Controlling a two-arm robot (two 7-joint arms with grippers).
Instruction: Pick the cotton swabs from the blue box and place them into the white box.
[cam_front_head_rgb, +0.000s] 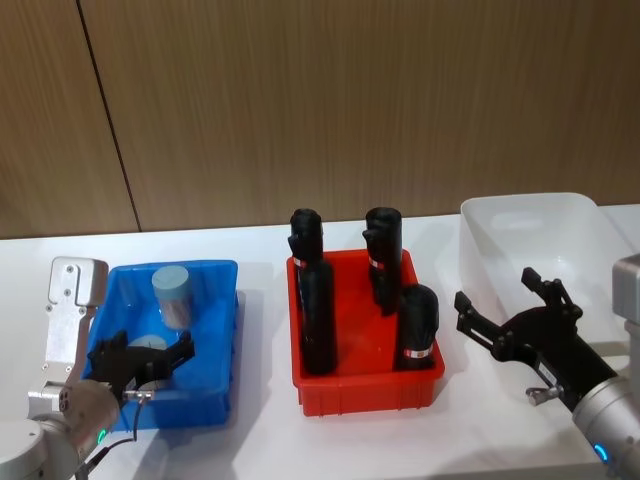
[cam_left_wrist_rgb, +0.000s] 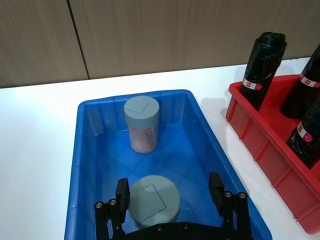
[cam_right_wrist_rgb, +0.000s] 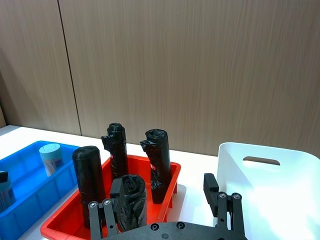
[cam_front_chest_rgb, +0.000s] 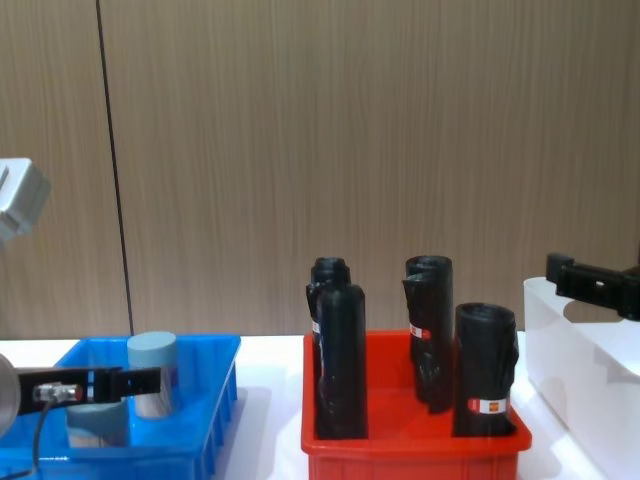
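Observation:
Two cotton swabs tubs stand in the blue box (cam_front_head_rgb: 225, 330). One tub (cam_front_head_rgb: 172, 296) is upright near the far wall, also seen as the far tub (cam_left_wrist_rgb: 142, 124). The near tub (cam_left_wrist_rgb: 152, 198) sits between the fingers of my left gripper (cam_left_wrist_rgb: 169, 190), which is open; one finger (cam_left_wrist_rgb: 122, 192) is close beside the tub, the other stands apart. In the head view the left gripper (cam_front_head_rgb: 147, 352) is low inside the box's near end. My right gripper (cam_front_head_rgb: 497, 290) hangs open with nothing in it, just in front of the white box (cam_front_head_rgb: 560, 235).
A red bin (cam_front_head_rgb: 365, 385) with several upright black rolls (cam_front_head_rgb: 318, 320) stands between the two boxes. A wooden wall runs behind the table. Bare white tabletop lies in front of the red bin and between the bins.

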